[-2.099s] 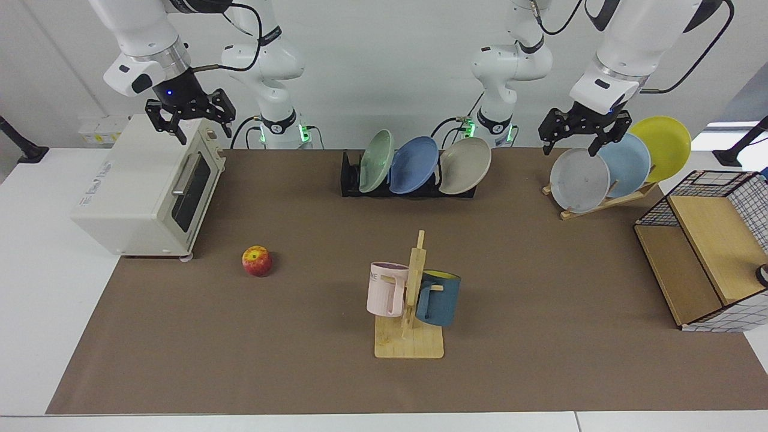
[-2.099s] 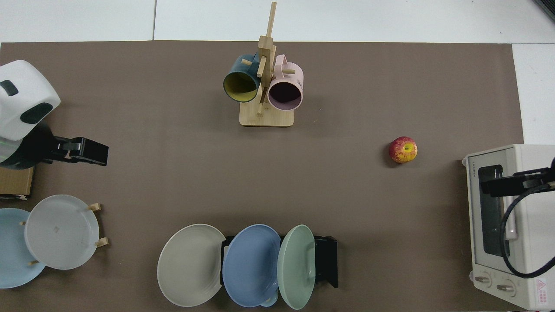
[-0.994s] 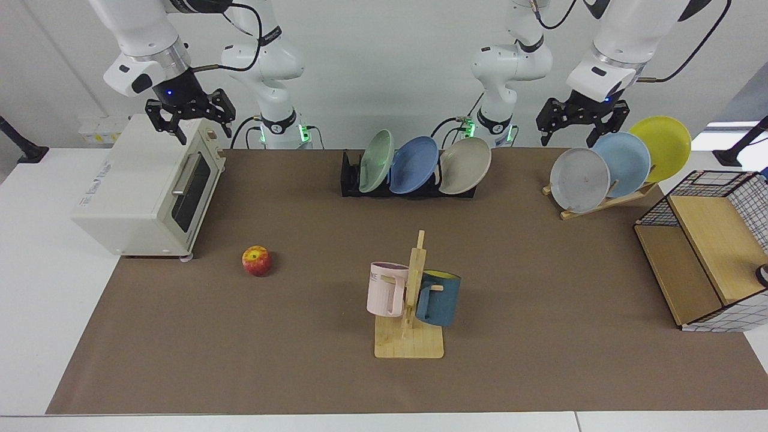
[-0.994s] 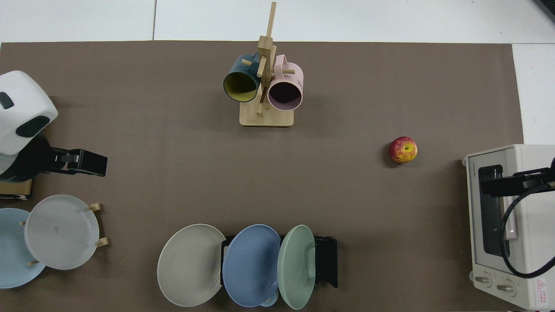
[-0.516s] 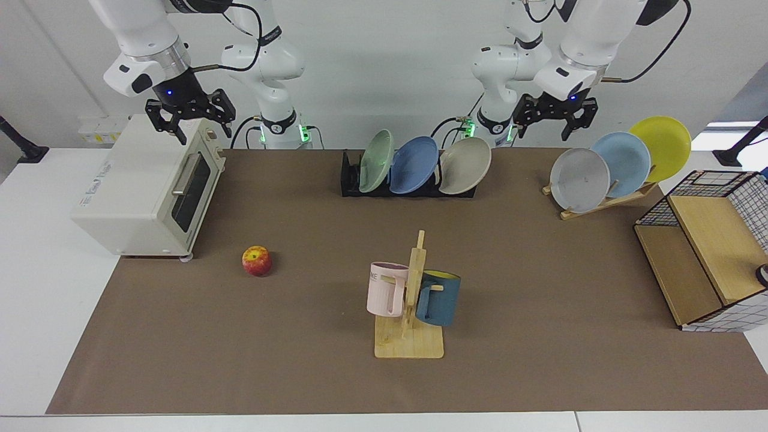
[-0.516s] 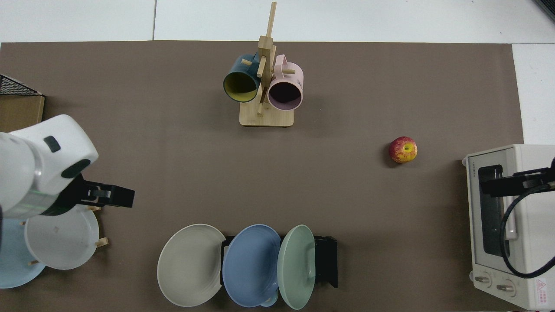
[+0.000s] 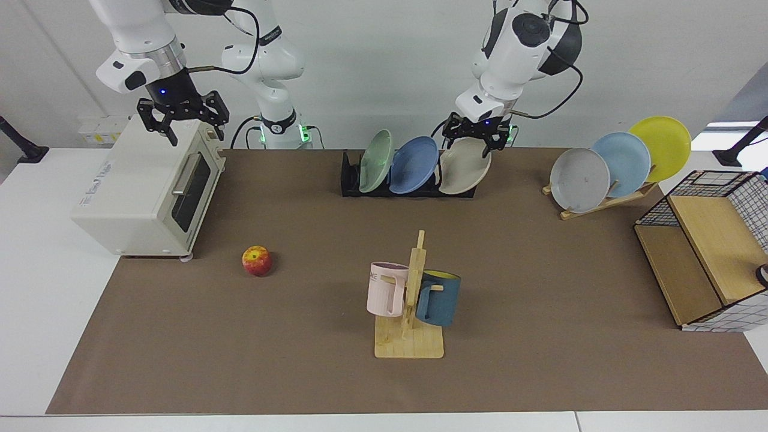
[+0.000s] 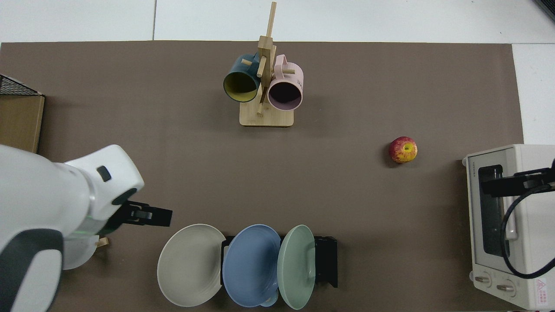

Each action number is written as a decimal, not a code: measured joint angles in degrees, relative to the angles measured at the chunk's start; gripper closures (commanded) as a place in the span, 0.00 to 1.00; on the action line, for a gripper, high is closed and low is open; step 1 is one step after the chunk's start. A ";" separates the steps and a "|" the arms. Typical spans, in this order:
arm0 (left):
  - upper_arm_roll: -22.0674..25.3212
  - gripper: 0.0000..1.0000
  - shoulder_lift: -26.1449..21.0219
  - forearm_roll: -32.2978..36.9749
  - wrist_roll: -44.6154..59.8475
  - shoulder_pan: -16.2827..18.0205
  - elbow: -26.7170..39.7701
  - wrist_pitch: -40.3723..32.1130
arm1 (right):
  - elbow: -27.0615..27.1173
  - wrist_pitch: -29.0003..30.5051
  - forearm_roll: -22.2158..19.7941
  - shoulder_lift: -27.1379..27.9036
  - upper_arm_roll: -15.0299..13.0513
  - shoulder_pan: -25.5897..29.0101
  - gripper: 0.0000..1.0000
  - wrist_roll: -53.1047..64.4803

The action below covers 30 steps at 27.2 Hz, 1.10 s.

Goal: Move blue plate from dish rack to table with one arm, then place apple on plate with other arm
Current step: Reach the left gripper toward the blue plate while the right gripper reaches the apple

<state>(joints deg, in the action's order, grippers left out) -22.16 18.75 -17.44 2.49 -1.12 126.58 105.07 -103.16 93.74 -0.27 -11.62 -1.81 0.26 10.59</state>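
The round, matte periwinkle-blue plate (image 7: 414,165) leans on edge in the middle slot of the low black slotted dish rack (image 7: 350,180), at about twelve o'clock on the wide brown mat of the table (image 7: 540,288) in the facing view. A pale green plate (image 7: 375,161) stands at its nine o'clock and a beige-grey plate (image 7: 465,165) at its three o'clock, both in the same rack.

The left gripper (image 7: 477,137) hangs just above the top edge of the beige-grey plate, at roughly two o'clock from the blue plate and not touching it; its fingers are spread, with nothing between them. In the top view this gripper (image 8: 149,215) shows beside the beige-grey plate (image 8: 190,264).

The small red apple with yellow patches (image 7: 257,260) lies on the mat at about eight o'clock from the rack, well apart from it. The right gripper (image 7: 182,117) waits over the top of the cream toaster oven (image 7: 144,192), at about eleven o'clock from the apple, its fingers spread and empty.

Nothing of the task looks done: the plate is in its slot and the apple is untouched. As I judge it, the left arm is in the approach to the rack; grasping, lifting out, setting down on open mat, and the apple transfer all remain.
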 measured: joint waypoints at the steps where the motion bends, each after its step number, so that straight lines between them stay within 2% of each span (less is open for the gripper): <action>1: -0.68 0.00 0.10 -0.65 0.00 0.00 0.95 0.75 | -0.48 1.13 -0.07 0.08 0.06 -0.02 0.00 -0.17; 10: -5.47 0.00 0.39 -6.09 0.49 0.19 7.85 7.55 | -4.39 10.95 -0.15 4.00 0.57 -1.40 0.00 -3.31; 19: -11.45 0.01 0.43 -6.96 4.65 1.07 11.65 15.52 | -4.96 21.56 -0.10 13.16 0.63 -2.09 0.00 -3.83; 22: -13.89 0.18 0.58 -6.98 6.41 1.18 13.19 18.79 | -5.00 25.02 -0.07 16.74 0.65 -2.17 0.00 -3.83; 26: -15.13 0.45 1.15 -7.02 7.15 1.26 14.35 20.04 | -4.96 29.41 -0.01 20.84 0.74 -3.18 0.00 -4.34; 30: -15.16 0.61 1.78 -7.02 7.10 1.40 14.84 20.14 | -4.96 32.99 -0.01 23.82 0.79 -4.57 0.00 -5.68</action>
<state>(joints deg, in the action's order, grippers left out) -37.32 20.54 -24.46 9.60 0.28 141.42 125.21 -108.12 126.73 -0.28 12.20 -1.02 -4.31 4.91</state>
